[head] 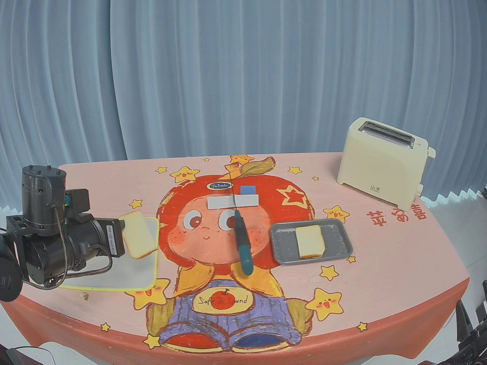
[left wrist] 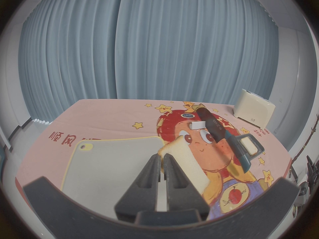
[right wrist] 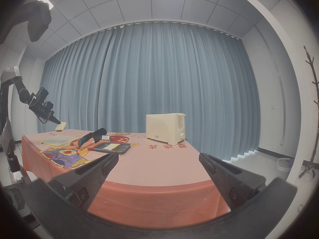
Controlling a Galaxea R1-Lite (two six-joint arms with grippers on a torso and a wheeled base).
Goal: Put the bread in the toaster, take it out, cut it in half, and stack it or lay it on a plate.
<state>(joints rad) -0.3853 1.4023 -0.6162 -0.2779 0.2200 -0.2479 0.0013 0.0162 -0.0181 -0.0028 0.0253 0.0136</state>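
Head view: a bread slice (head: 138,234) is held by the left gripper (head: 123,233) above the cutting board (head: 127,275) at the surface's (head: 406,264) left edge. A second slice (head: 309,241) is laid in the tray (head: 284,247), and the toaster (head: 383,160) is set near the far right corner.

Left wrist view: the left gripper (left wrist: 161,158) is clenched on the bread slice (left wrist: 186,161).

Right wrist view: the right gripper (right wrist: 158,156) is released, held off the surface's edge.

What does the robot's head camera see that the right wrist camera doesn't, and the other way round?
Head camera: the slots on top of the toaster, seen from above.
Right wrist camera: the ceiling and a coat stand by the wall.
Both: the toaster, the knife, the tray with a piece of bread, the cutting board, and the left gripper holding a slice of bread.
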